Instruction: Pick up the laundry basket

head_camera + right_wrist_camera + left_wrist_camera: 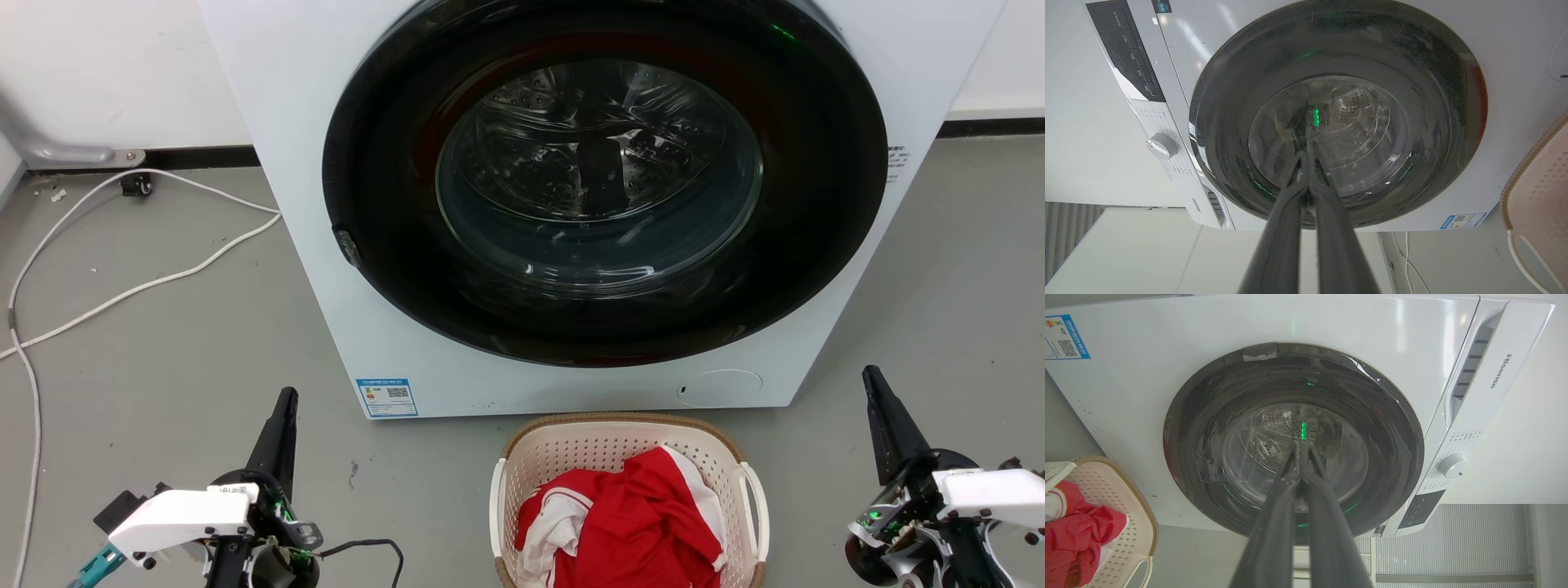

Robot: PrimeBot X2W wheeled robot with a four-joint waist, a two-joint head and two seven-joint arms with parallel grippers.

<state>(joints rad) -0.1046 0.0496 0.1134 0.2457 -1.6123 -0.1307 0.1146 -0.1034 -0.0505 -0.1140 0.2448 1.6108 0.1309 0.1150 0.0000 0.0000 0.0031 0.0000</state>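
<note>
In the head view, the laundry basket sits on the grey floor just in front of the washing machine. Its near end is cut off, and red and white clothes hide its bottom. A white cable trails at far left. Bare floor separates the basket from the left gripper and the right gripper.

In the left wrist view, the left gripper is pressed together, and the basket is cropped at the frame's lower left.

In the right wrist view, the right gripper is pressed together, with only the basket's edge visible.

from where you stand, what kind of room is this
Probably a laundry area, though it may be a test room. A front-loading washing machine stands on a bare grey floor, and a laundry basket of red and white clothes sits before it.
</note>
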